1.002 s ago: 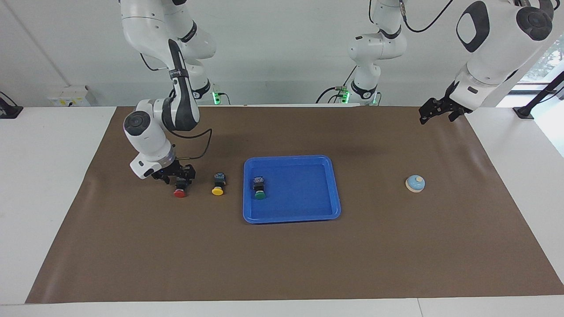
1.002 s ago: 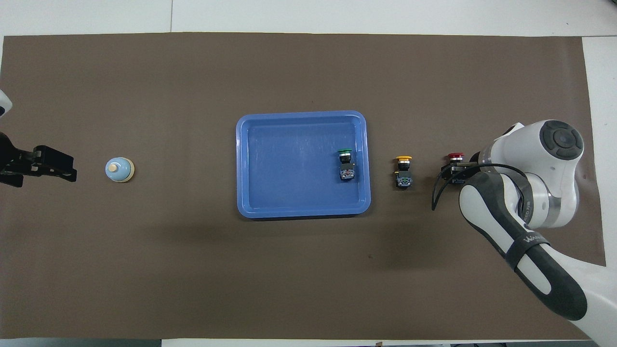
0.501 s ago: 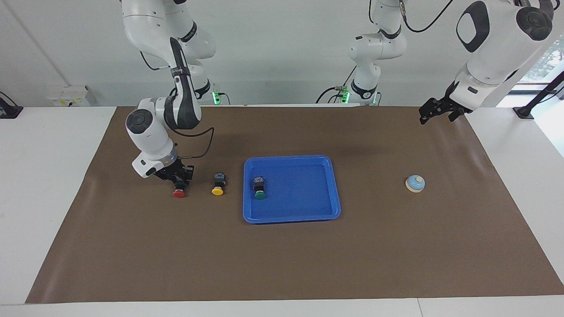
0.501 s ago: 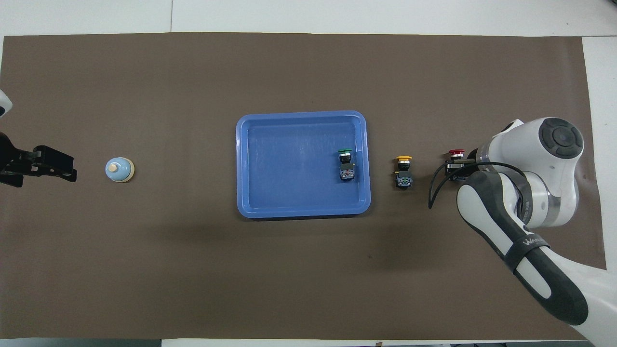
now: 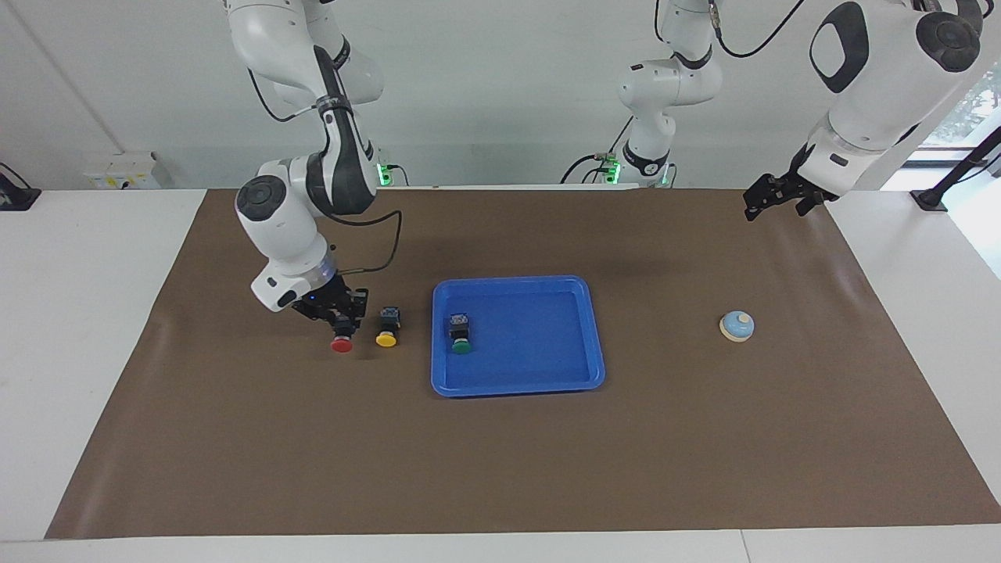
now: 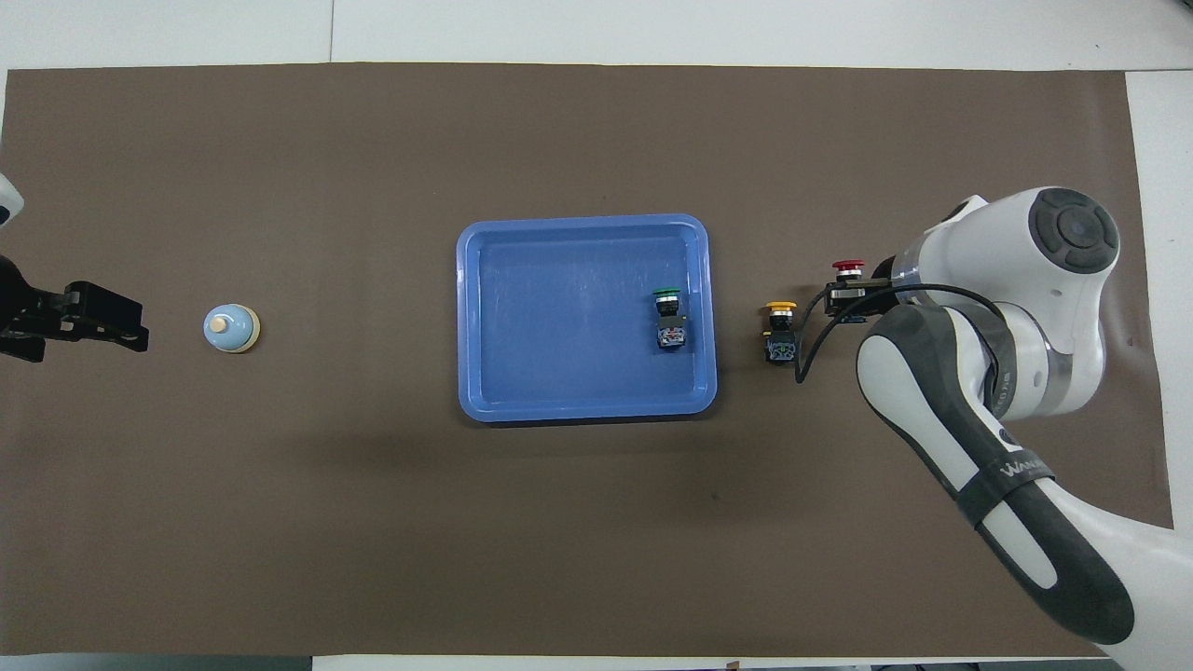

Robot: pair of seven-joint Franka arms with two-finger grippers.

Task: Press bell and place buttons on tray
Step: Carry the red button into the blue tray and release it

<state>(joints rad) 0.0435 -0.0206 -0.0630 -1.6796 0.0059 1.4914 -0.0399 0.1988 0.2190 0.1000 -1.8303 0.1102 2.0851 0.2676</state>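
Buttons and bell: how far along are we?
One done: the green button lies in the tray. In hand: the right gripper holds the red button off the mat beside the yellow button. Yellow is left on the mat. The left gripper waits away from the bell; whether it was pressed isn't visible.

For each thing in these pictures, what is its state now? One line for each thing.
red button: held by the right gripper, lifted off the mat beside the yellow button.
yellow button: lying on the mat beside the tray.
green button: lying in the tray.
tray: flat on the mat, holding one button.
bell: on the mat, untouched.
right gripper: shut on the red button.
left gripper: waiting in the air, not over the bell.
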